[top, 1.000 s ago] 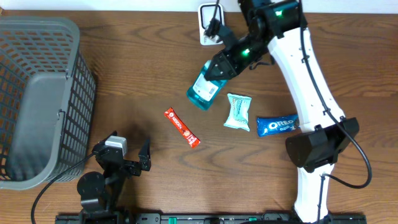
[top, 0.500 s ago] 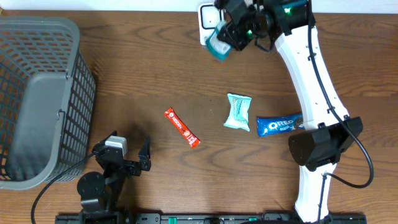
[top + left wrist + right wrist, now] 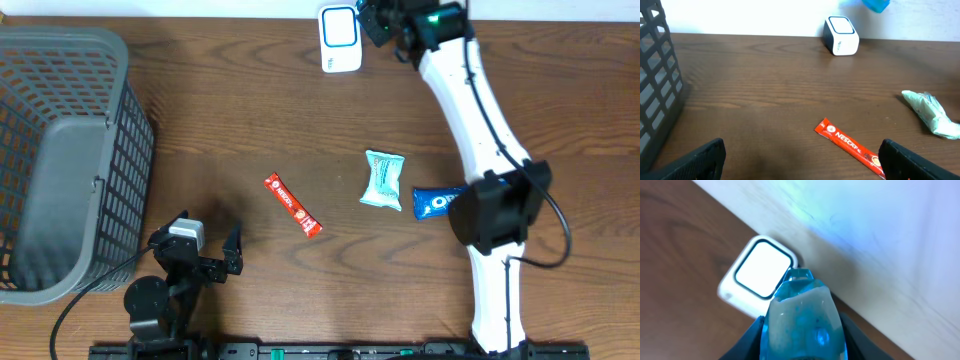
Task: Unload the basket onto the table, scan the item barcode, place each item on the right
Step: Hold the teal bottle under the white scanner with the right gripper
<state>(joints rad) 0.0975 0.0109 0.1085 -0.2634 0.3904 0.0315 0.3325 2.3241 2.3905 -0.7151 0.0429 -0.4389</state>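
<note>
**Overhead:** the right gripper [image 3: 373,22] sits just beside the scanner [image 3: 340,38]; its load is hidden in this view. The left gripper [image 3: 203,256] rests well apart from the scanner, jaws spread wide, holding nothing.

**Left wrist:** the blue bottle [image 3: 875,4] hangs in the air above and beyond the scanner.

**Right wrist:** both jaws clamp the bottle's body, with its narrow end pointing toward the scanner's face.

**Handling (judged):** rigid, smooth plastic, liquid-filled, probably moderately heavy and slippery. Grip firmly across the mid-body.

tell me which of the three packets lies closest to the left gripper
The red Nescafe stick, lying left of the pale green packet and the blue Oreo pack, so closest to the left gripper.
</note>
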